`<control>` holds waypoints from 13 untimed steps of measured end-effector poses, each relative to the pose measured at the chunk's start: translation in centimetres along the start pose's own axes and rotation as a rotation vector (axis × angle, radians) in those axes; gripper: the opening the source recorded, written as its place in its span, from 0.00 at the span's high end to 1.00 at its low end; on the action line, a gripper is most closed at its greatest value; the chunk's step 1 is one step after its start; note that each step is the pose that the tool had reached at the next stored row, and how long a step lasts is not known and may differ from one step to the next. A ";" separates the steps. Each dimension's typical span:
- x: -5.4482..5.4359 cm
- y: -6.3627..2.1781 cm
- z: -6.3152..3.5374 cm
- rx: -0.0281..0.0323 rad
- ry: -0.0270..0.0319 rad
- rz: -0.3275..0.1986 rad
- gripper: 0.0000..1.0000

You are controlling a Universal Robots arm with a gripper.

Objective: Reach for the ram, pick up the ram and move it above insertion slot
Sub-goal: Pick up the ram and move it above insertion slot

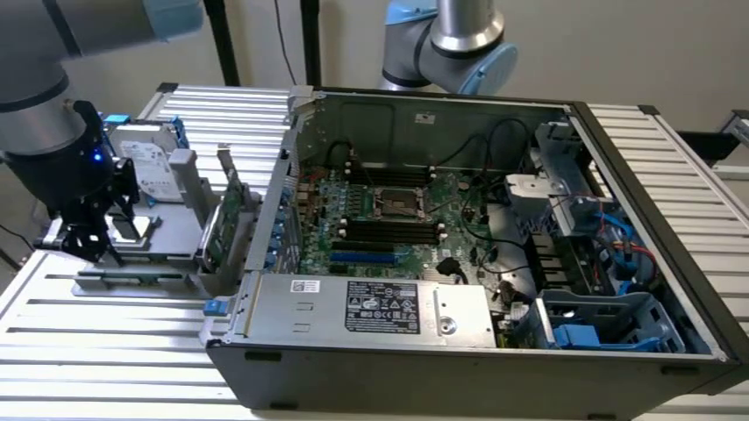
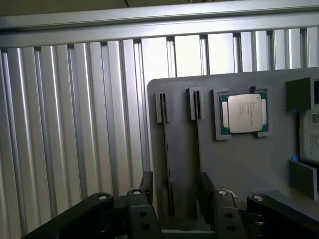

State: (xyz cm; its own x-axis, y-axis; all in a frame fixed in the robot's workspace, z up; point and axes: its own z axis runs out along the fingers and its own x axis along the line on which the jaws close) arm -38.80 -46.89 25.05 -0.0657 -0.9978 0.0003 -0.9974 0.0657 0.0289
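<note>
**Open jaws over the ram**

The big open computer case (image 1: 468, 377) sits on the ridged metal surface (image 1: 105, 351); at the exterior view's left lies a gray tray (image 2: 239, 169); the gripper (image 2: 177, 191) hovers low over it, jaws wide apart, holding nothing; the ram (image 2: 168, 164) stands on edge in the tray, between them; a small processor chip (image 2: 244, 113) rests nearby.

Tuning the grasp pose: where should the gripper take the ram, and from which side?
Probably mid-length on its two flat faces, coming straight down from above: the ram stands on edge in the grey holder, with only its thin top edge exposed.
</note>
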 end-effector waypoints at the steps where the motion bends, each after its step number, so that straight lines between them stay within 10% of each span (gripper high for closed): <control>1: 0.0 -0.01 0.17 0.0000 0.0002 -0.006 0.52; 13: 0.1 -0.08 2.21 0.0142 -0.0009 -0.021 0.52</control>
State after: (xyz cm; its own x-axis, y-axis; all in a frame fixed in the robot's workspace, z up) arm -38.79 -47.03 22.84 -0.0450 -0.9990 -0.0011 -0.9989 0.0450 0.0147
